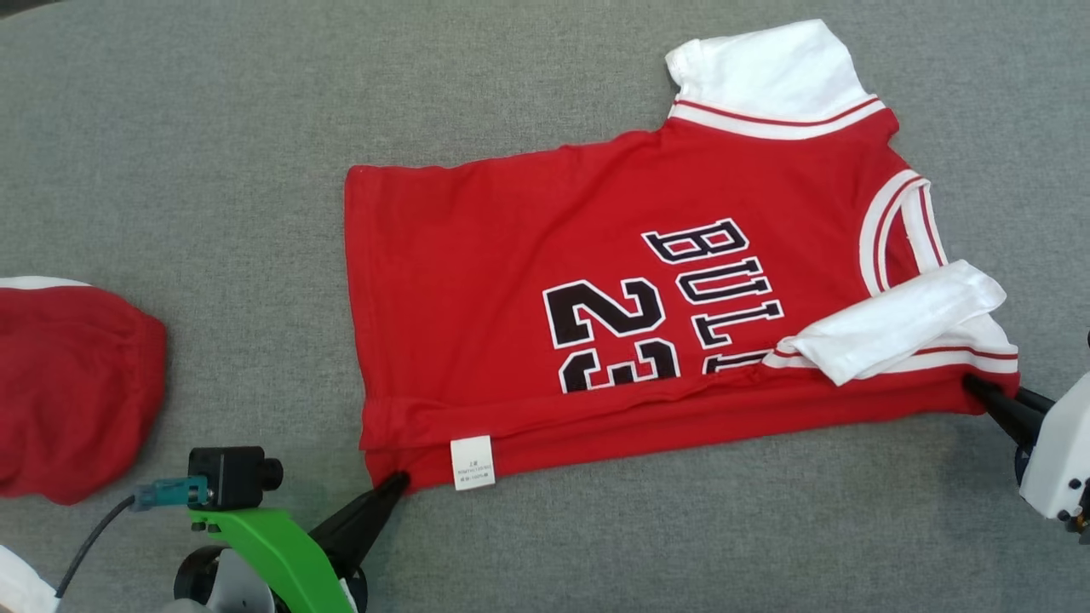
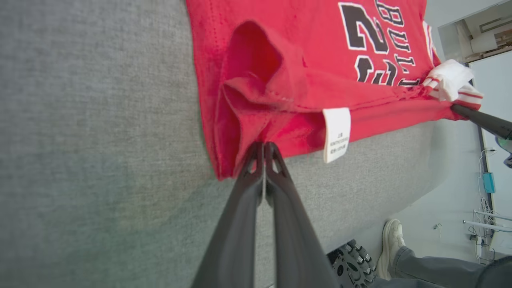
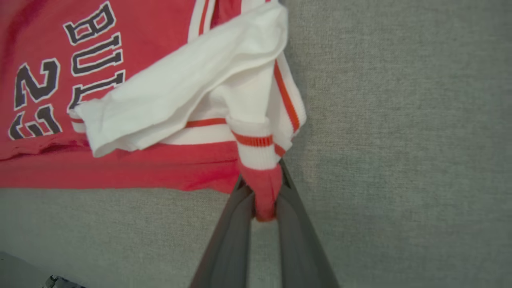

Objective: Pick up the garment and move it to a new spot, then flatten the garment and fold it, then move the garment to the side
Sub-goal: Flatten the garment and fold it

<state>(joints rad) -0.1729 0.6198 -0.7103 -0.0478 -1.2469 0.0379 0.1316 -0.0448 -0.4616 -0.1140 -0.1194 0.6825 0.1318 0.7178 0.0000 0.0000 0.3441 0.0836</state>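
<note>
Evidently limp and light, the garment [image 1: 528,281] lies on the counter [image 1: 213,170], my left pincer [image 1: 398,482] pinching its hem just beside the care label [image 1: 473,462], my right pincer [image 1: 972,385] clamping its shoulder corner far from that label.

A bunched red cloth [image 1: 72,392] lies toward the grey counter's [image 1: 213,170] left edge. Off its near edge stands a person's white shoe [image 2: 391,240] and grey trouser leg [image 2: 436,270].

The red jersey [image 1: 511,255] shows "BUL" and "23" in black; its white tag [image 1: 473,462] is unreadable.
</note>
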